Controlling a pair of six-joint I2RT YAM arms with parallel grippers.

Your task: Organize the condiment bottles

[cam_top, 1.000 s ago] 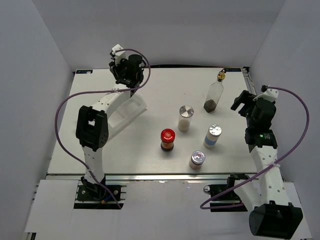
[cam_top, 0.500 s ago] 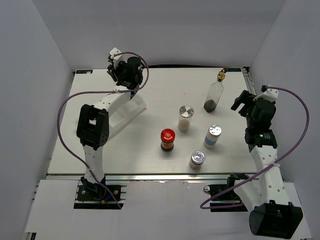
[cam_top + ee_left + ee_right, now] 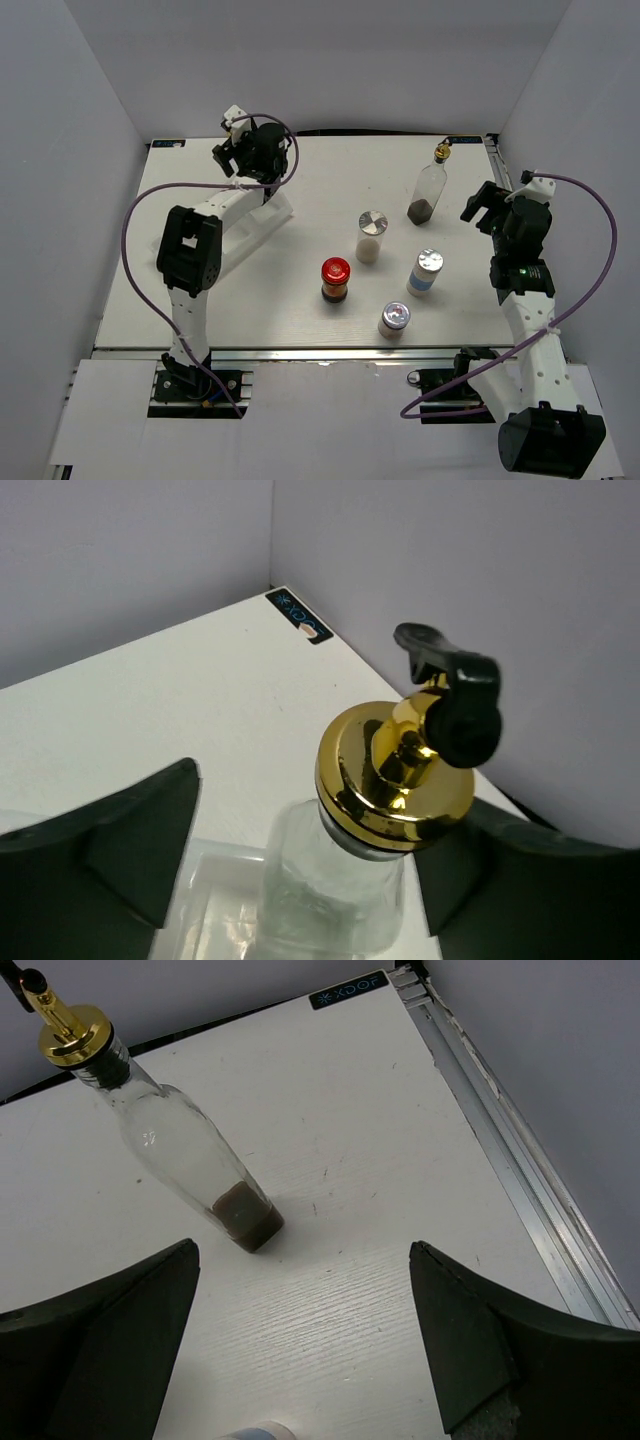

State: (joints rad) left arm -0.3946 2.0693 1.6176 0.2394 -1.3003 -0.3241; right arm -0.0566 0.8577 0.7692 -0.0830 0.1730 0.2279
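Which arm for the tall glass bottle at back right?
Right, likely. The right gripper is open and faces that bottle close by; the left gripper is far across, around another bottle in the rack.

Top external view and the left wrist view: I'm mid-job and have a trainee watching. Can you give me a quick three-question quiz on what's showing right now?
1. True or false: the red-capped jar stands on the open table, outside the white rack.
2. How many silver-lidded shakers stand on the table?
3. In the left wrist view, what stands between the fingers of the left gripper?
A. a silver-lidded shaker
B. a gold-topped glass bottle
C. the red-capped jar

Key: 1 true; 2 three; 3 B.
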